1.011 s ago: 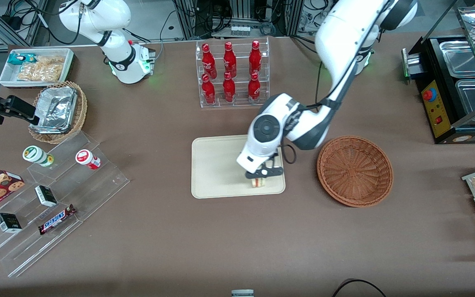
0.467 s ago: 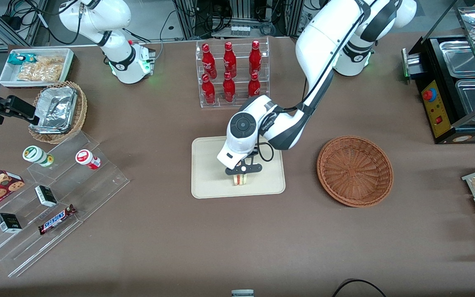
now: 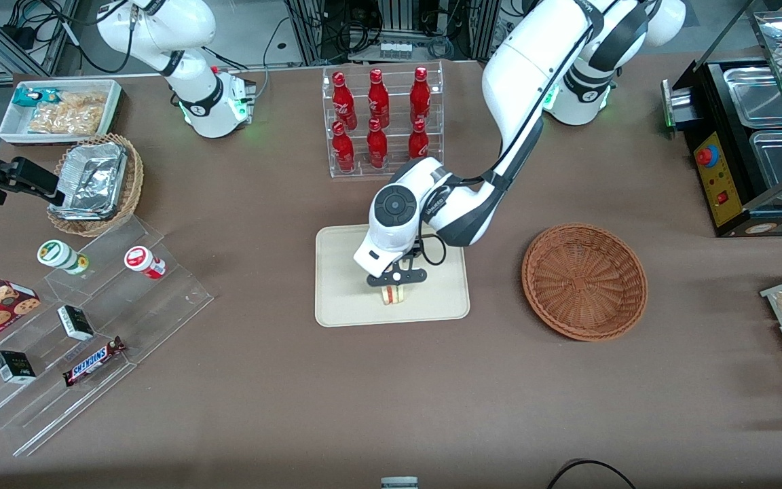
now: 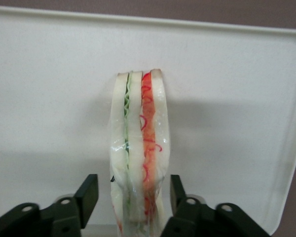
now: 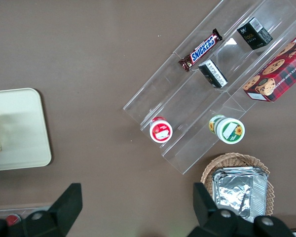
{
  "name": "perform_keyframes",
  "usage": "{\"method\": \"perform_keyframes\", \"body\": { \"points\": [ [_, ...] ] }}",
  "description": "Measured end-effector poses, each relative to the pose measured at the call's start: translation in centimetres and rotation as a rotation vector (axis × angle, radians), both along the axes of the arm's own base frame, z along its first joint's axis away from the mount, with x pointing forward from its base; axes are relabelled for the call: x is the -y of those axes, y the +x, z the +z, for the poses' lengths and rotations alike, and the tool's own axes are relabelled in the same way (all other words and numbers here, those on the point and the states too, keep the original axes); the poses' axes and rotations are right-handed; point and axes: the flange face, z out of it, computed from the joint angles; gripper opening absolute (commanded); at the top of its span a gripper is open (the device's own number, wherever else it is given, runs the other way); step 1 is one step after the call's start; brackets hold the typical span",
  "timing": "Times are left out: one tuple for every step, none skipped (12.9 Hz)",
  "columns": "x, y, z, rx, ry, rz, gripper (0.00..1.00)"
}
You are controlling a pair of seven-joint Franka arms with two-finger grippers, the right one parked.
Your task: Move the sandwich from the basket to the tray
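Note:
The sandwich (image 3: 393, 295), a clear-wrapped white wedge with red and green filling, stands on its edge on the cream tray (image 3: 343, 299), near the middle. My left gripper (image 3: 395, 284) hangs straight over it. In the left wrist view the sandwich (image 4: 140, 148) sits between the black fingers (image 4: 88, 195), with a gap showing on each side, so the gripper (image 4: 133, 185) is open around it. The tray (image 4: 49, 74) fills that view. The reddish-brown basket (image 3: 584, 280) lies empty beside the tray, toward the working arm's end.
A clear rack of red bottles (image 3: 381, 122) stands farther from the front camera than the tray. Toward the parked arm's end are a stepped acrylic shelf of snacks (image 3: 92, 319), a tan basket of foil trays (image 3: 96, 183) and a white bin (image 3: 58, 109). A hot-food case (image 3: 757, 136) stands at the working arm's end.
The gripper carried the sandwich across the tray toward the parked arm's end, then slowed almost to a stop over the tray.

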Motion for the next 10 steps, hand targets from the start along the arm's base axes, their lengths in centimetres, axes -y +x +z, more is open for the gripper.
{"method": "perform_keyframes", "body": {
  "points": [
    [-0.2, 0.5, 1.0, 0.009, -0.003, 0.006, 1.0],
    [-0.7, 1.1, 2.3, 0.01, 0.002, 0.014, 1.0],
    [-1.7, 1.9, 4.4, 0.009, 0.01, 0.027, 1.0],
    [-3.0, 2.6, 6.5, 0.005, 0.02, 0.043, 1.0],
    [-4.6, 3.4, 8.8, -0.001, 0.032, 0.061, 1.0],
    [-6.4, 4.2, 10.8, -0.008, 0.045, 0.083, 1.0],
    [-8.4, 5.0, 12.5, -0.016, 0.06, 0.098, 1.0],
    [-10.6, 5.8, 13.8, -0.031, 0.077, 0.115, 1.0],
    [-13.0, 6.7, 14.8, -0.053, 0.098, 0.144, 1.0],
    [-15.5, 7.5, 15.6, -0.075, 0.119, 0.175, 1.0]
  ]
}}
